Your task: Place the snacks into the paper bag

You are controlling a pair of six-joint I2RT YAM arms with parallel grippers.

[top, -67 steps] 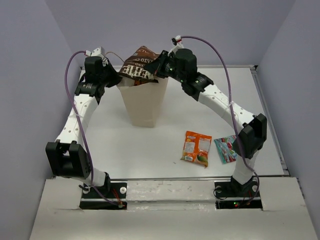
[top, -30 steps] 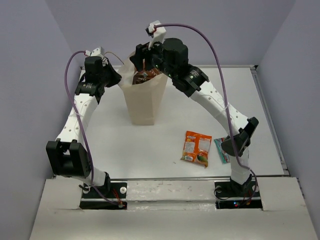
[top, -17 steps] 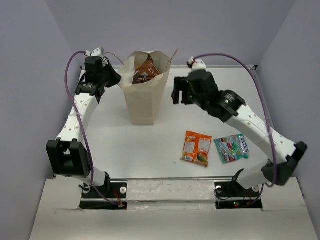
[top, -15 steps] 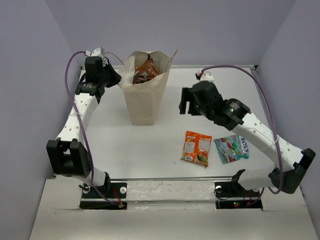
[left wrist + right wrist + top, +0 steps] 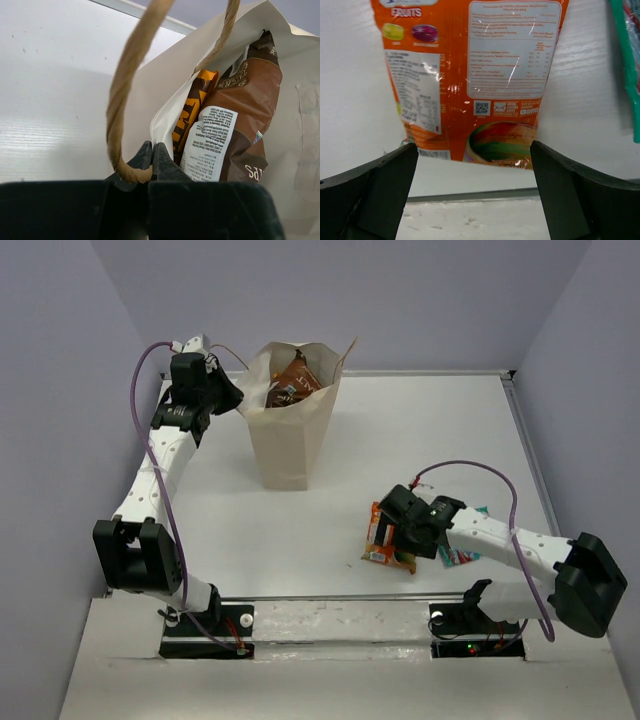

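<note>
Spanning the frame, table (image 5: 420, 430): white; it carried everything you were working with.
Paper bag (image 5: 290, 445): stood upright on the table in the upper left-centre of the top view, with its mouth open.
Brown bag (image 5: 250, 100): sat upright inside the paper bag, its top below the rim.
Orange-yellow chip bag (image 5: 192, 117): also sat inside, tucked between the brown bag and the near wall; only a strip showed.
Small orange packet (image 5: 475, 70): lay flat on the table, lower right-centre of the top view, outside the paper bag.
Small teal-green packet (image 5: 626, 60): lay flat just right of the orange one, mostly hidden under your right arm from above.
Your left claw (image 5: 151, 150): pressed together, pinching the paper bag's rim where the cord handle (image 5: 125, 85) met it.
Your right claw (image 5: 472, 165): spread wide, low over the orange packet's bottom edge, one finger at each side; whether they touched it could not be told.
</note>
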